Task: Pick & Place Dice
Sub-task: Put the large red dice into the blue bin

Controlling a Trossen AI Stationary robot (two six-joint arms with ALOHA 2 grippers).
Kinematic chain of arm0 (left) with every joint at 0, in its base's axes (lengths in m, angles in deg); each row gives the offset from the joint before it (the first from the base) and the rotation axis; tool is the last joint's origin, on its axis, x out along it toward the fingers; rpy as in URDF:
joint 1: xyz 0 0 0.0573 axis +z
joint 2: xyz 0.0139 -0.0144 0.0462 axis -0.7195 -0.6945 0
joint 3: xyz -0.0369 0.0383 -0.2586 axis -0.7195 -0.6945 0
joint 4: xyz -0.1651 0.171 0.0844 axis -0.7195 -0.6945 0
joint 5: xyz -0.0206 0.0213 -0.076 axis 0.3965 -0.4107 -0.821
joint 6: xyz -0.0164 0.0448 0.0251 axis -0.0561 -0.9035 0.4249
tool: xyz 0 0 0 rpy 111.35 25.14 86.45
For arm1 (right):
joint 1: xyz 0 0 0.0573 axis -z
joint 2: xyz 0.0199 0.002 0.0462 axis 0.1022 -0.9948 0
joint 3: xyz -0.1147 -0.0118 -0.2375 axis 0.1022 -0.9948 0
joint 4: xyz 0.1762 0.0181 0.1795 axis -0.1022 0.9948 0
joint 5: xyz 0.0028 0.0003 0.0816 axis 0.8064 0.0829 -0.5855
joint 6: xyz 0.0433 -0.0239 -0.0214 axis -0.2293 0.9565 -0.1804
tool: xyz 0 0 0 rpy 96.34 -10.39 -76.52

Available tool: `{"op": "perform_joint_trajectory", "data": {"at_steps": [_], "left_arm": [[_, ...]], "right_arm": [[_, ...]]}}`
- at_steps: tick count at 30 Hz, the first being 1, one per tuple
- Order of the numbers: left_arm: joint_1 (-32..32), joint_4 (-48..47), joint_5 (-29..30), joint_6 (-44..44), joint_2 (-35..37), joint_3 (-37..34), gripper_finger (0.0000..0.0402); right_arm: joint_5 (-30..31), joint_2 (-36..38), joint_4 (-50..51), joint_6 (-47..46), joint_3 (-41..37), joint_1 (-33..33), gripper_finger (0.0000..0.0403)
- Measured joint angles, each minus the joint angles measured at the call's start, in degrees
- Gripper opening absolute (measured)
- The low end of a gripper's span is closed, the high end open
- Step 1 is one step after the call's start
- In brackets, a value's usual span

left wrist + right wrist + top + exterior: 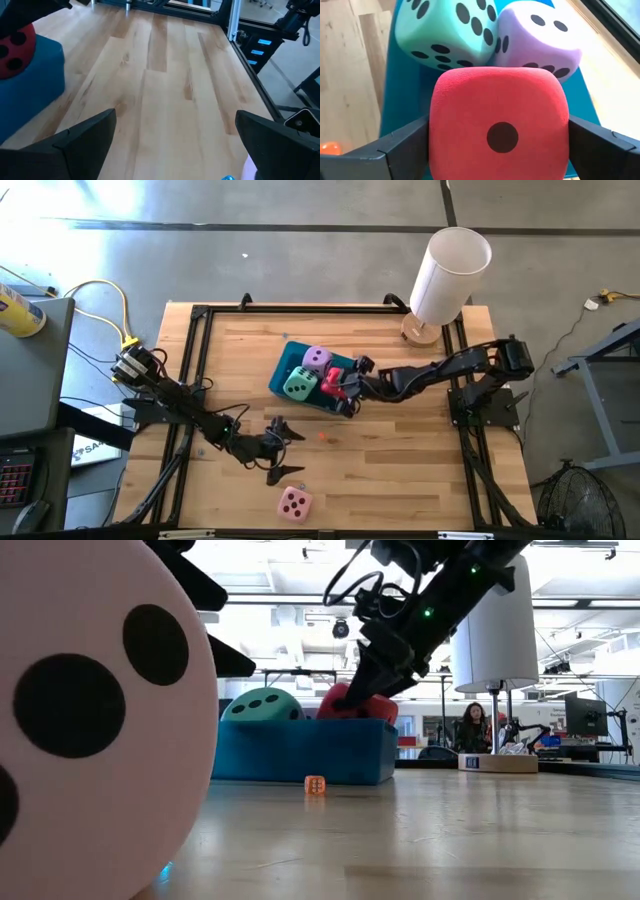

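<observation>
The teal tray (283, 367) lies mid-table. In it sit the mint green die (298, 386), the lilac die (317, 358) and the red die (498, 100), whose top is level with the mint one's in the low view. My right gripper (338, 387) reaches in from the table's right, slanting down. It is open, with one finger on each side of the red die. The pink die (294, 503) rests on the table near the front edge. My left gripper (283, 450) stands open over bare wood between the tray and the pink die, with nothing between its fingers. My right gripper's fingers (405, 145) stand close against two opposite sides of the red die (437, 125), which shows no dent. I cannot tell whether they touch it. The die sits in the tray's right end, beside the mint and lilac dice.
A tiny orange cube (322, 436) lies on the wood just in front of the tray. A tall white cylinder (447, 280) on a round base stands at the far right corner. Black rails (190, 370) frame the table's sides. A person (470, 725) sits far behind the table.
</observation>
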Motion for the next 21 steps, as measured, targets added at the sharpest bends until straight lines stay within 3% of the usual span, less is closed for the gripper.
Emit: {"op": "perform_joint_trajectory", "data": {"at_steps": [4, 11, 13, 21], "left_arm": [[1.47, -0.07, 2.73, -4.45, 2.76, 0.0, 0.04], [6.19, 3.37, 19.97, -22.01, 8.6, 0.06, 0.04], [9.56, 4.95, 21.61, -23.84, 8.4, 0.04, 0.04], [23.5, 6.23, 5.95, -19.33, 6.5, 0.07, 0.04]], "right_arm": [[-1.19, 0.0, 0.02, 0.04, 0.0, 0.04, 0.0382], [-2.68, 0.0, -0.08, 0.07, 0.09, 0.13, 0.0382], [-2.71, 0.01, -0.27, 0.07, 0.09, 0.12, 0.0382], [-2.77, 0.03, -0.48, 0.07, 0.09, 0.12, 0.0382]]}}
